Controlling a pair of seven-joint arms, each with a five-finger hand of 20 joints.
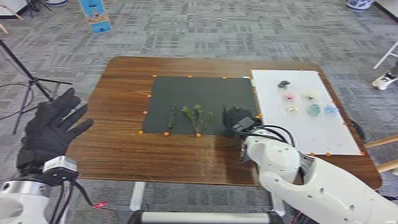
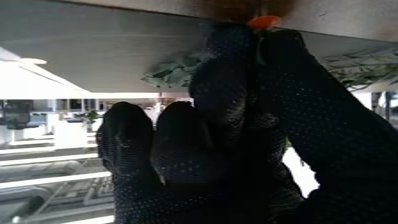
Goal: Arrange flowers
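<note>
In the head view my left hand (image 1: 55, 125) is open beyond the table's left edge. My right hand (image 1: 236, 119) is low over the right side of the black mat (image 1: 169, 90), beside several green sprigs (image 1: 194, 116). In the right wrist view the thumb and a finger of my right hand (image 2: 222, 77) pinch a thin green stem, and leaves (image 2: 178, 70) spread behind that finger. The lower end of the stem is hidden by the glove. Small flowers (image 1: 314, 109) in blue, pink, pale and dark colours lie on the white board (image 1: 311, 135).
Orange markers (image 1: 166, 133) line the edges of the mat and board. The brown table (image 1: 160, 160) has bare wood in front of the mat. A tripod (image 1: 34, 77) stands on the floor at the left, and wooden chair legs (image 1: 384, 141) are at the right.
</note>
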